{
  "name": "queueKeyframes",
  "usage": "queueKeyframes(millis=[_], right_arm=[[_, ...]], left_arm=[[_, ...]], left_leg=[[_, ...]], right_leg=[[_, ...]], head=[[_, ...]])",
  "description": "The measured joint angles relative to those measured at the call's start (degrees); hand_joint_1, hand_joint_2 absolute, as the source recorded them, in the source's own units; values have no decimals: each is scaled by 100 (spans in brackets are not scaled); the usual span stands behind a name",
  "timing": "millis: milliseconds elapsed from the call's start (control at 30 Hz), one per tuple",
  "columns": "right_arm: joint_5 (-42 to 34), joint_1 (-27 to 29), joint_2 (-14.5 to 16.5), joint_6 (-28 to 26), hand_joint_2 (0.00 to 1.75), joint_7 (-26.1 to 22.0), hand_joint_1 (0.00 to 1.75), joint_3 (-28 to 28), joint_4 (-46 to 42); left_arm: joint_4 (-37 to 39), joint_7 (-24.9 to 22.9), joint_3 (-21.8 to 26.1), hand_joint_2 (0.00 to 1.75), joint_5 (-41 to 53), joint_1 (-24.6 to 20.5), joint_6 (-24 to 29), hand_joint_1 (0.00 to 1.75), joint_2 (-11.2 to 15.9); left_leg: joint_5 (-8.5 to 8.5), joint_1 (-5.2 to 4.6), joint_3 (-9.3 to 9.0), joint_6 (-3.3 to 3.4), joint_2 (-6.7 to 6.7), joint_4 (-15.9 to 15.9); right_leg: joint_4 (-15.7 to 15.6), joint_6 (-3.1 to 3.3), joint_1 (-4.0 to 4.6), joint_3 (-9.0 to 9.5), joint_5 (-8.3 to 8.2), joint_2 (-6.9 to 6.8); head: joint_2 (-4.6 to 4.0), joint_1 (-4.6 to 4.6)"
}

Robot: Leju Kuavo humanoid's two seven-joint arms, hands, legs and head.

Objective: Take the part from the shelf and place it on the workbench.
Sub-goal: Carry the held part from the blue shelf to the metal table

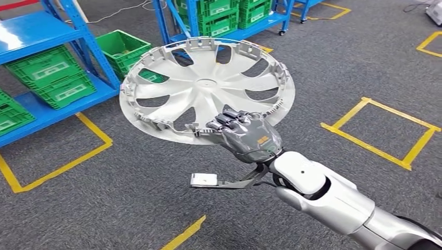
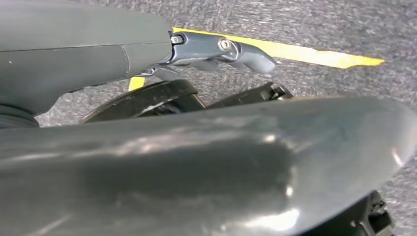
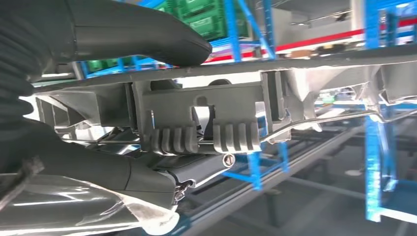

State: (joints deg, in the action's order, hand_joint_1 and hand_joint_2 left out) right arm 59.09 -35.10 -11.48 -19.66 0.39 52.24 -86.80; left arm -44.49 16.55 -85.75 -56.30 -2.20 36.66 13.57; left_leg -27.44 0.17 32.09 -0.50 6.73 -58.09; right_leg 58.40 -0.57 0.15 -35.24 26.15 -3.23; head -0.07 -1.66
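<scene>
Shelving [image 1: 62, 57] in blue steel stands at the far left, its levels loaded with green plastic crates [image 1: 54, 75], and one more open green crate [image 1: 122, 49] sits on the floor beside its upright. A second blue rack [image 1: 229, 21] with green crates stands at the far middle. Grey carpet [image 1: 130, 198] covers the floor, marked with yellow tape squares [image 1: 383, 130] to the left, right and near side. Nothing stands between the robot and the open floor ahead.

The right hand [image 1: 247, 136] reaches forward from the near right on its silver arm [image 1: 333, 200] and grips the near edge of the wheel cover [image 1: 206, 88], which it holds up in the air above the carpet, tilted, with its back face turned upward. In the right wrist view the thumb [image 3: 142, 37] presses on one face of the rim while the darker fingers [image 3: 147, 179] close under the other, so the rim is pinched tight between them.

The left hand [image 2: 221, 51] hangs over carpet and a strip of yellow tape; I cannot tell how its fingers lie.

The wheel cover is a round, pale silver plastic disc with curved spokes, teardrop openings, a small centre hub, ribbed clips [image 3: 206, 137] around the rim and a thin wire ring [image 3: 319, 120] running through them.
</scene>
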Motion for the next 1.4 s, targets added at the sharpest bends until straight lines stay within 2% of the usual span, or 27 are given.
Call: queueKeyframes(millis=[33, 100, 167, 233, 267, 300, 333, 400, 467, 533, 567, 600, 667, 733, 767, 800, 867, 933, 967, 1033, 1067, 1133, 1200, 1267, 1300, 1333, 1400], right_arm=[[-7, -3, -2, 28, 175, 11, 175, 0, -5], [-28, -13, -5, 91, 175, 34, 175, 0, -25], [-49, -18, -7, 126, 175, 44, 175, 0, -38], [-64, -17, -6, 140, 175, 35, 175, 0, -35], [-72, -18, -6, 154, 175, 31, 175, 0, -34], [-77, -19, -6, 172, 175, 32, 175, 0, -34], [-81, -22, -6, 192, 175, 38, 175, 0, -36], [-83, -38, -6, 227, 175, 52, 175, 1, -39], [-84, -77, -4, 250, 175, 59, 175, 4, -41], [-87, -109, -5, 259, 175, 62, 175, 7, -38], [-90, -120, -9, 262, 175, 64, 175, 7, -35], [-93, -136, -12, 268, 175, 68, 175, 7, -32], [-98, -167, -14, 290, 175, 83, 175, 7, -30], [-101, -174, -13, 326, 175, 98, 175, 9, -30], [-105, -169, -13, 347, 175, 105, 175, 10, -30], [-111, -164, -14, 367, 175, 116, 175, 11, -30], [-126, -160, -16, 388, 175, 134, 175, 11, -30], [-134, -172, -17, 386, 175, 140, 175, 9, -32], [-131, -174, -18, 386, 175, 147, 175, 8, -33], [-118, -168, -22, 393, 175, 174, 175, 7, -36], [-110, -160, -25, 402, 175, 191, 175, 6, -39], [-98, -154, -30, 422, 175, 212, 175, 4, -45], [-79, -143, -33, 437, 175, 234, 175, 2, -48], [-60, -122, -36, 442, 175, 253, 175, 2, -45], [-54, -108, -38, 441, 175, 257, 175, 2, -44], [-49, -96, -40, 438, 175, 261, 175, 2, -42], [-23, -83, -43, 440, 175, 281, 175, 2, -45]], left_arm=[[8, -3, -1, 0, 7, -12, -6, 0, 0], [14, -17, -3, 0, 33, -36, -20, 0, 0], [15, -29, -9, 0, 57, -47, -29, 0, -1], [21, -30, -17, 0, 77, -65, -38, 0, -4], [23, -34, -25, 0, 87, -79, -45, 0, -5], [27, -40, -33, 0, 96, -93, -52, 0, -6], [28, -49, -40, 0, 103, -102, -58, 0, -7], [33, -70, -57, 0, 119, -105, -67, 0, -6], [45, -83, -78, 0, 140, -103, -80, 0, -8], [59, -81, -90, 0, 162, -109, -105, 0, -20], [70, -79, -89, 0, 168, -112, -118, 0, -27], [82, -76, -89, 0, 174, -112, -131, 0, -37], [107, -77, -90, 0, 188, -102, -144, 0, -54], [121, -88, -91, 0, 211, -92, -148, 0, -63], [127, -98, -91, 0, 224, -91, -148, 0, -62], [132, -108, -90, 0, 235, -93, -148, 0, -63], [142, -120, -89, 0, 255, -96, -148, 0, -72], [156, -124, -90, 0, 280, -93, -157, 0, -83], [162, -132, -90, 0, 298, -95, -164, 0, -85], [169, -166, -90, 0, 345, -110, -177, 0, -87], [170, -188, -90, 0, 374, -124, -180, 0, -88], [172, -227, -91, 0, 438, -144, -182, 0, -90], [176, -258, -91, 0, 500, -147, -191, 0, -90], [188, -278, -90, 0, 557, -152, -213, 0, -92], [199, -285, -90, 0, 581, -158, -231, 0, -96], [211, -294, -89, 0, 604, -167, -254, 0, -102], [234, -331, -87, 0, 646, -182, -296, 0, -110]], left_leg=[[-15, 6, -9, -33, 32, 2], [-184, 27, 37, -91, -142, -177], [-563, 46, 283, -120, -477, -808], [-843, 46, 577, -125, -614, -1516], [-830, 45, 628, -121, -632, -1646], [-693, 45, 574, -110, -645, -1534], [-473, 46, 432, -93, -688, -1219], [-114, 68, 115, -44, -960, -483], [-60, 77, -25, -3, -1150, -110], [-79, 77, -38, 35, -1053, -23], [-59, 83, -44, 61, -979, 7], [-38, 88, -56, 90, -900, 39], [-19, 79, -69, 127, -733, 72], [-25, 63, -67, 139, -562, 70], [-31, 60, -69, 140, -477, 69], [-39, 59, -73, 135, -396, 68], [-63, 55, -96, 107, -257, 68], [-97, 19, -112, 56, -136, 55], [-110, 0, -121, 31, -77, 51], [-133, -10, -153, -16, 49, 58], [-168, 0, -170, -46, 24, 47], [-395, 30, -65, -92, -257, -247], [-777, 45, 284, -105, -566, -1006], [-952, 41, 601, -98, -630, -1640], [-863, 39, 632, -86, -640, -1665], [-664, 39, 558, -67, -662, -1454], [-193, 47, 260, -19, -850, -699]], right_leg=[[-9, 33, -12, -5, -15, 68], [-37, 94, -43, -5, -47, 198], [-47, 131, -56, -6, -65, 324], [-44, 149, -45, -10, -74, 472], [-42, 152, -39, -9, -78, 555], [-36, 151, -35, -5, -82, 639], [-29, 147, -33, 0, -84, 725], [-7, 121, -37, -16, -95, 886], [11, 54, -57, -95, -133, 1025], [2, -33, -79, -172, -182, 1143], [21, -63, -73, -215, -172, 1083], [122, -88, -62, -285, -106, 941], [669, -125, -41, -569, 181, 547], [1384, -165, -58, -907, 456, 379], [1552, -179, -69, -982, 477, 353], [1496, -185, -77, -944, 399, 327], [806, -175, -76, -564, 80, 161], [152, -109, -27, -188, -85, -65], [19, -67, -2, -112, -86, -115], [0, 19, 14, -104, -77, 10], [-7, 46, 5, -102, -81, 81], [-23, 113, -23, -92, -93, 215], [-25, 159, -28, -89, -97, 350], [-24, 174, -16, -81, -101, 512], [-22, 176, -11, -73, -103, 602], [-20, 176, -10, -62, -103, 694], [-10, 166, -9, -49, -106, 870]], head=[[0, -1], [0, 13], [0, 35], [0, 44], [0, 43], [0, 44], [0, 44], [0, 39], [0, 45], [0, 59], [0, 57], [0, 39], [0, 5], [0, -8], [0, -9], [0, -10], [0, -11], [0, -11], [0, -9], [0, -9], [0, -5], [0, 7], [0, 16], [0, 15], [0, 14], [0, 14], [0, 10]])
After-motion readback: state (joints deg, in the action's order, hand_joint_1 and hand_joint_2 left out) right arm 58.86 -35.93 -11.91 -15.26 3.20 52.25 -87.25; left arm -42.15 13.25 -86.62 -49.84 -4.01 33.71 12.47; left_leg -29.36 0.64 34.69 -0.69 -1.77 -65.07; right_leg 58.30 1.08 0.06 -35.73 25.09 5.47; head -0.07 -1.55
